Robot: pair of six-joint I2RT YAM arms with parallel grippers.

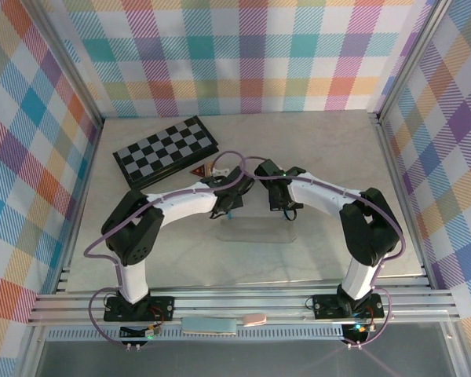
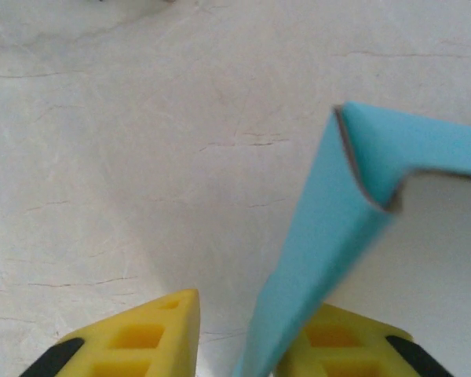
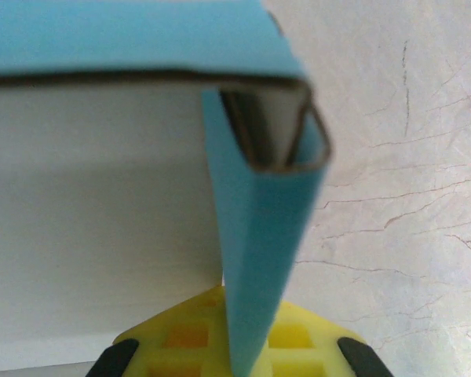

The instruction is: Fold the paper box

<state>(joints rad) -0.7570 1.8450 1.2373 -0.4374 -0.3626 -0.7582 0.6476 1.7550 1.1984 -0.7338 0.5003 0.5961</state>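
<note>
Pale marbled worktop (image 1: 180, 259), fenced by plaid walls (image 1: 31, 157) on left, back and right, with an aluminium rail (image 1: 243, 302) along the near edge. Bare room front-centre and at right. Back left taken by a black-and-grey checkerboard (image 1: 165, 151), flat, skewed, near the left wall. Two arms (image 1: 180, 204) bent inward, wrists close together mid-worktop but apart.

Between the wrists, well clear of every edge: the paper box (image 3: 267, 220). Turquoise outside, pale inside, part folded. From the right wrist, one narrow wall curled into a closed tube-like edge, with a broad pale panel running off left. Long axis apparently left-right from above, going by a pale rectangle (image 1: 255, 232) just in front of the wrists. Cannot tell for sure whether that rectangle is the box panel.

Pressed together on a turquoise wall of the box: right end effector (image 3: 247, 318), card pinched between yellow fingers (image 3: 298, 338). Spread apart: left end effector (image 2: 255, 318), with a turquoise flap in the gap, against the right-hand finger, clear of the other.

Box corner in the left wrist view blurred, cut off at the right frame edge. From above, fingertips hidden under the wrists.

Small brown-red item (image 1: 200, 169) just beside the checkerboard, too small to name. Pale blue bar (image 1: 208, 326) and pink lump (image 1: 253, 319) on the front rail, unidentifiable.
</note>
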